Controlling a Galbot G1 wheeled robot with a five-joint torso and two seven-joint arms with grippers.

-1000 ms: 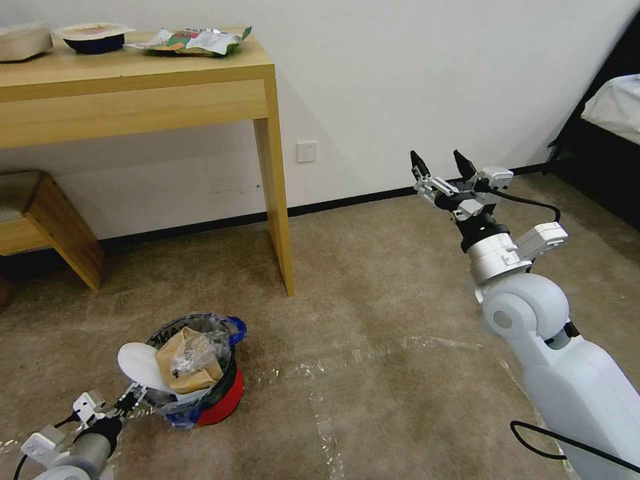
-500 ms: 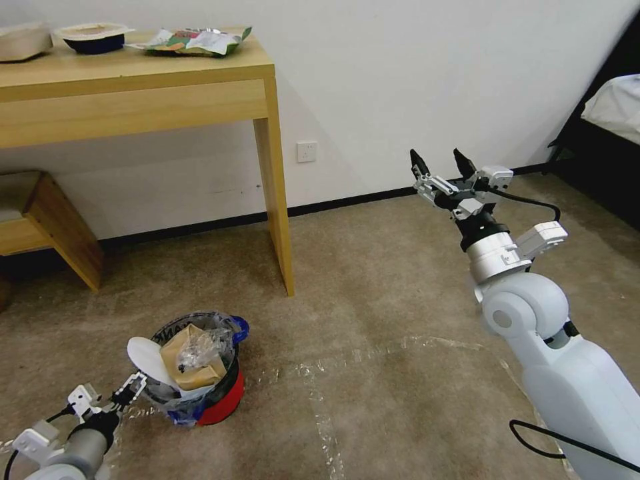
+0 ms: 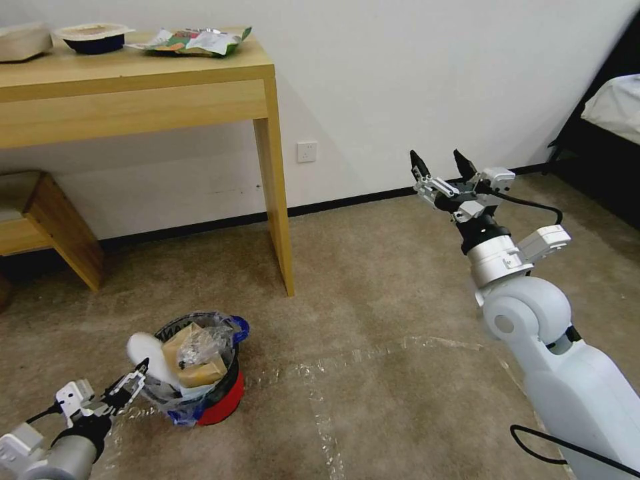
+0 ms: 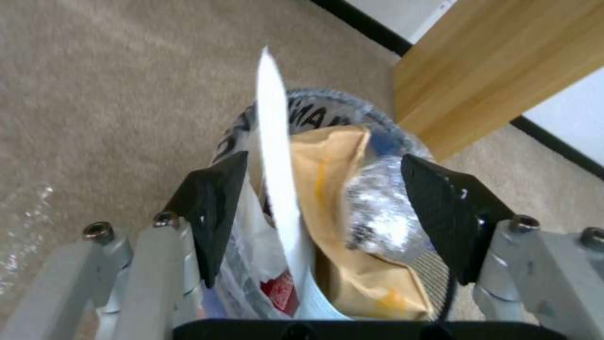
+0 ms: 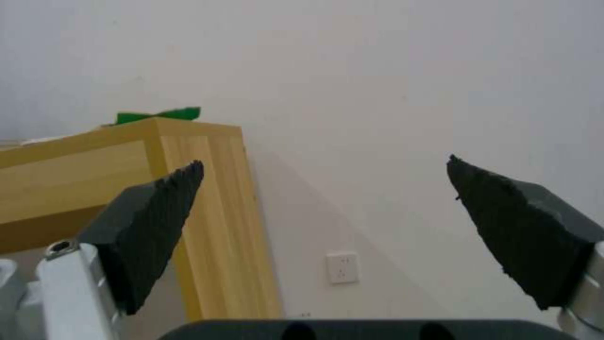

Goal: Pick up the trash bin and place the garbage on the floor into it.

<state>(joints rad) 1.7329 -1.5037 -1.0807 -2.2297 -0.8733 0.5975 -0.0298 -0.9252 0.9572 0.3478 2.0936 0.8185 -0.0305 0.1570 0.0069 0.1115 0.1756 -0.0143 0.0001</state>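
The trash bin (image 3: pixel 223 400) is a small red bucket with a clear bag, standing on the carpet at the lower left. Garbage sticks out of it: a white slipper sole (image 3: pixel 148 357), brown cardboard (image 3: pixel 197 367) and crumpled clear plastic (image 3: pixel 200 347). My left gripper (image 3: pixel 130 385) is open just beside the bin's near rim. In the left wrist view the sole (image 4: pixel 277 189) stands edge-on between the spread fingers of my left gripper (image 4: pixel 324 160), close to one pad, above the cardboard (image 4: pixel 343 236). My right gripper (image 3: pixel 437 157) is raised in the air at the right, open and holding nothing; its wrist view (image 5: pixel 324 160) faces the wall.
A wooden desk (image 3: pixel 133 87) with a food bowl and a snack bag stands behind the bin, its leg (image 3: pixel 280 213) close by. A low wooden bench (image 3: pixel 47 220) is at the left and a bed (image 3: pixel 617 107) at the far right. Bare carpet lies between the arms.
My left gripper has risen and is still just beside the bin. The white sole has tipped more upright and still sticks out of the bin. The right arm has barely moved.
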